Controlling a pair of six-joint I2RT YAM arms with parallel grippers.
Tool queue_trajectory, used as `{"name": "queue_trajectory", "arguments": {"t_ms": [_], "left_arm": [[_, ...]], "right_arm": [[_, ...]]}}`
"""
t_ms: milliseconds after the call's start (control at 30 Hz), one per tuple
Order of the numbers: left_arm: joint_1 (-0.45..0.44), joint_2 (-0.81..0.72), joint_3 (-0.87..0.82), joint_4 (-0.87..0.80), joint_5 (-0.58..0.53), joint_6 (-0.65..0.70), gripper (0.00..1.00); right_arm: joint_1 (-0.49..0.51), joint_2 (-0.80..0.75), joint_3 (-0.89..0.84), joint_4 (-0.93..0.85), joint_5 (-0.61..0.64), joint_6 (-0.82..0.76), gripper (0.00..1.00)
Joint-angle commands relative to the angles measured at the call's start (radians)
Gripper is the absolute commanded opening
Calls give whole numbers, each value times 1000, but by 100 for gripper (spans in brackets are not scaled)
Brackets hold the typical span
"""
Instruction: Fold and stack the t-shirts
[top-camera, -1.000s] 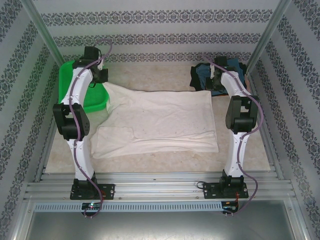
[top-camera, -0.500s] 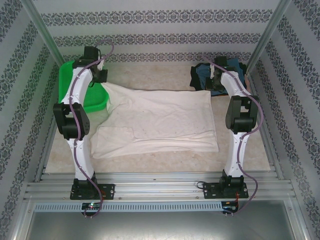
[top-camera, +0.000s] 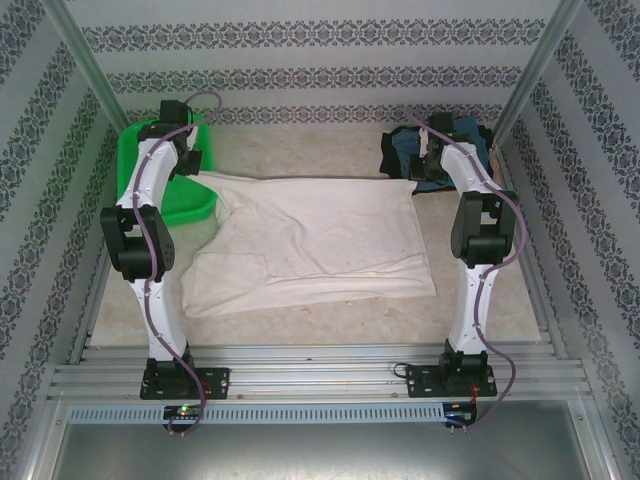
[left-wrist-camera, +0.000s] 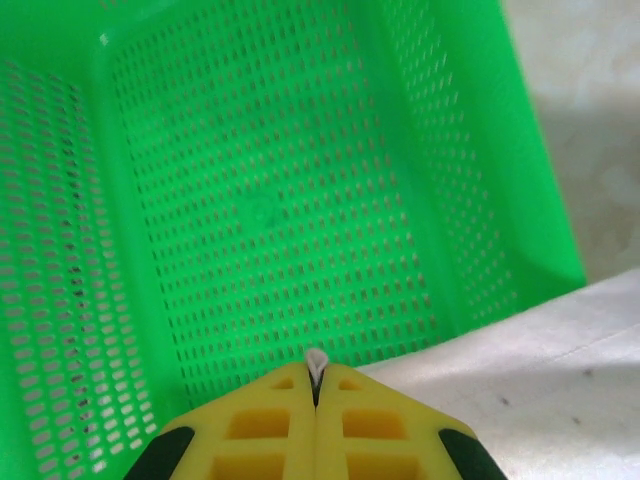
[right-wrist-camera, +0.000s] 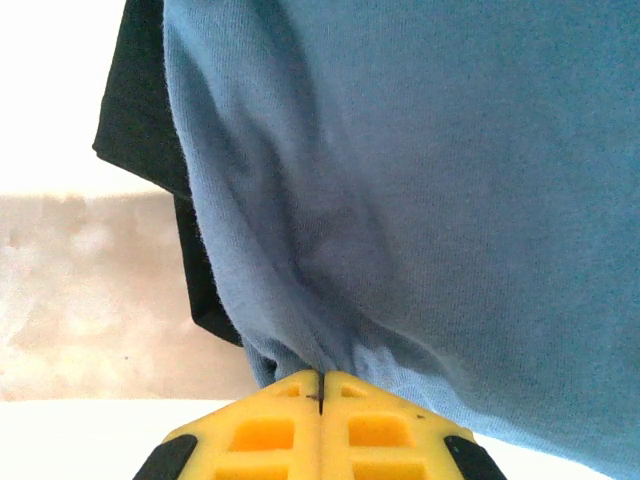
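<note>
Okay, left wrist: left gripper (left-wrist-camera: 316, 378) is closed tight with a sliver of the white t-shirt (left-wrist-camera: 540, 400) pinched at its tips, hanging over the green basket (left-wrist-camera: 250, 200). Right wrist: right gripper (right-wrist-camera: 321, 380) is closed flush beside the blue t-shirt (right-wrist-camera: 450, 200) and black t-shirt (right-wrist-camera: 140, 100). Its pinched cloth is hidden, likely the white shirt's other far corner. Top: the shirt lies spread mid-table, far corners held, probably for lifting and folding forward. Versus a second ago, the left arm has drawn back and the near hem has hardly moved.
</note>
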Motion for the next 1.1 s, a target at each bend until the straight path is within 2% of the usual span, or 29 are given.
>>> {"name": "queue_trajectory", "arguments": {"t_ms": [0,100,267,433,533,667,833,900,1067], "left_arm": [[-20,13,93,-5,48,-4,0],[-80,65,130,2,83,-42,0],[-107,139,161,36,171,-230,0],[-110,137,48,182,274,-400,0],[-103,150,12,167,213,-451,0],[-76,148,26,46,52,-452,0],[-29,130,26,-50,-92,-401,0],[-17,130,29,-59,-103,-377,0],[-58,139,65,27,33,-274,0]], "right_arm": [[6,-32,0,-14,-4,3,0],[4,-21,12,-19,21,8,0],[-4,-27,19,-28,97,25,0],[-22,-58,-15,-9,111,34,0],[-21,-62,-20,-12,94,33,0],[-21,-68,-25,-11,74,40,0],[-13,-60,-18,-6,40,48,0],[-2,-49,-5,-8,31,47,0],[13,-13,50,-39,49,40,0]]}}
